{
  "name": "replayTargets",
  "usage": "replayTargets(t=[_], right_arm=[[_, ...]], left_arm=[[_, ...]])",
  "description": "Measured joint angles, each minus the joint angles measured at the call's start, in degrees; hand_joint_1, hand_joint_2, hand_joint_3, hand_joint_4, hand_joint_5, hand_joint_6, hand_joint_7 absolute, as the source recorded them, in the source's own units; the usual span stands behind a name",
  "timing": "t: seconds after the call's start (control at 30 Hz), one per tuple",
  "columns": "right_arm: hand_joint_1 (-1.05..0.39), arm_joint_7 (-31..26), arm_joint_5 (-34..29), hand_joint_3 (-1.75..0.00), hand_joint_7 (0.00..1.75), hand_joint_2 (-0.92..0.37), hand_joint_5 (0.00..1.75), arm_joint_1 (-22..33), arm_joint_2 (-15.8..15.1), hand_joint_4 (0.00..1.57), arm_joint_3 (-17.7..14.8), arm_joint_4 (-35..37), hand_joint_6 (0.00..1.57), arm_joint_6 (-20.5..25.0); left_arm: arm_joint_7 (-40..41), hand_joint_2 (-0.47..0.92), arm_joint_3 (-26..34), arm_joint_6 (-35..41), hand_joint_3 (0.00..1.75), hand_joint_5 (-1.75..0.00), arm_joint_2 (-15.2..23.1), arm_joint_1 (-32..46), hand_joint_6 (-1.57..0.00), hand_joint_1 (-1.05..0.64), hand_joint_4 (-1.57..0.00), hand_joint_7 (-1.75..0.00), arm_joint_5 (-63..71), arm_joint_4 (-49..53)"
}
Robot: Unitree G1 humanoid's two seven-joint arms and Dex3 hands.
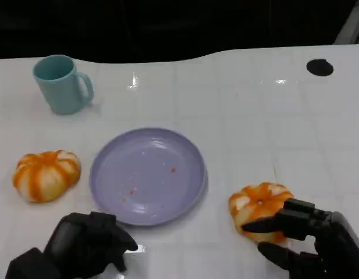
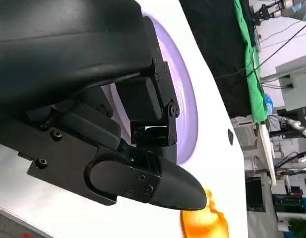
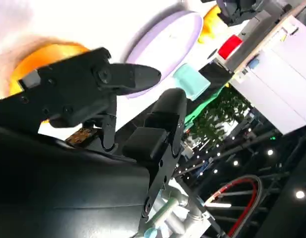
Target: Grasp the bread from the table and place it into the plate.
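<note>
The orange-striped bread is not touched by the right hand, fingers part open above it, not clasped.

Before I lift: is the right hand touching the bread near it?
Not touching. In the head view the right hand has fingers hovering above the bread.

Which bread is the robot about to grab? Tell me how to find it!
Find the big purple plate in the middle of the white table. The bread sits just off the plate's right side, round, orange and white like a little pumpkin. Another bun just like it lies left of the plate, but this one has the robot's black right hand at it.
</note>
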Motion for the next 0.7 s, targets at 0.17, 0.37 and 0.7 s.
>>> replayTargets(t=[0.17, 0.37, 0.7], right_arm=[[-0.48, 1.7, -0.9, -0.18, 0.07, -0.92, 0.64, 1.1, -1.1, 0.38, -0.2, -6.1, 0.59, 3.8], [-0.57, 10.6, -1.2, -0.11, 0.00, -0.92, 0.45, 4.3, -5.7, 0.08, -0.7, -19.4, 0.32, 15.2], [-0.64, 23.1, -5.7, -0.03, 0.01, -0.92, 0.26, 6.1, -11.7, 0.00, -1.5, -35.4, 0.19, 31.9]], left_arm=[[0.0, 0.92, 0.0, 0.0, 0.20, -1.21, -0.1, 0.0, -1.31, -1.05, -1.19, -0.68, 0.0, 0.0], [0.0, 0.92, -0.1, 0.1, 0.19, -1.20, -0.4, 0.1, -1.32, -1.05, -1.19, -0.68, 0.0, -0.2], [0.4, 0.92, -0.2, 0.1, 0.19, -1.20, -0.6, 0.4, -1.31, -1.05, -1.19, -0.68, 0.3, -0.7]])
